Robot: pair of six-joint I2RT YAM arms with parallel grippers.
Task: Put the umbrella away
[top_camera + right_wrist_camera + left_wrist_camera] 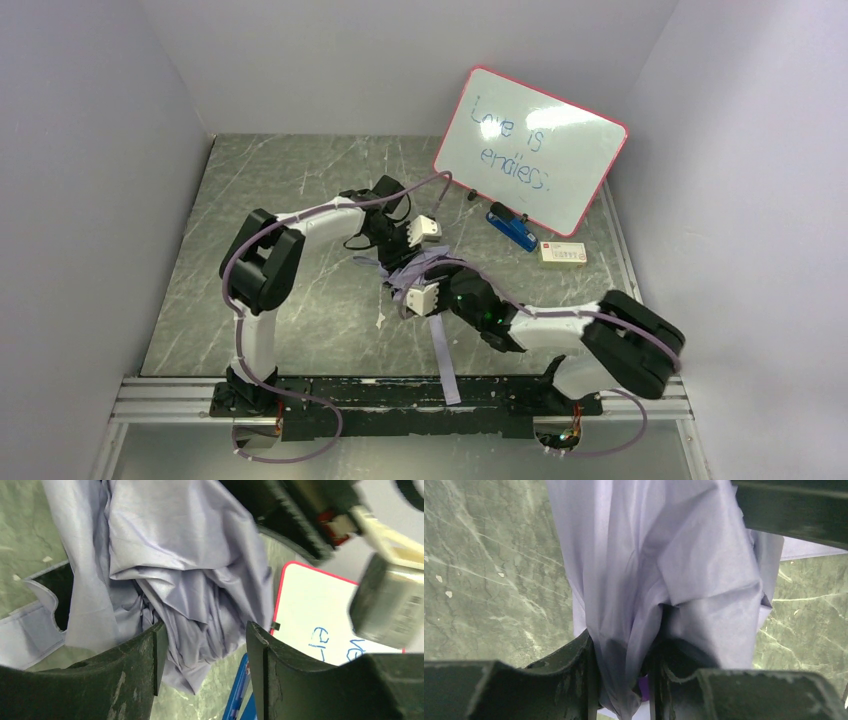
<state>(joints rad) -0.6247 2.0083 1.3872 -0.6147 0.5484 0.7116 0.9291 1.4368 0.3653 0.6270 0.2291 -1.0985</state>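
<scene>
White plain walls close in a grey-green marbled table (300, 200) on three sides. At its back right a red-framed white whiteboard (530, 150) with blue handwriting leans up.

Mid-table, between the two arms, the pale lavender-white fabric umbrella (420, 272) lies folded into a crumpled bundle. The left gripper (621, 680) is pressed together on a gathered fold of that fabric, which fills the narrow gap between its dark fingers. The right gripper (202, 650) stands spread: fabric hangs between its fingers and brushes one, but table shows through on the other side, so it is not pinching.

With only one pinch on loose cloth, I judge that the main risk is the fabric sliding out or the canopy billowing open if the bundle is lifted or pulled. A tug against the ribs could also drag the umbrella toward the whiteboard.

A long flat lavender strip (446, 360) trails from the bundle to the near edge. Whether it is a strap or a sleeve I cannot tell. No bin or open holder shows. A small white carton with a red label (562, 253) lies near the whiteboard beside a blue-and-black flat object (512, 228), and its contents are hidden.
</scene>
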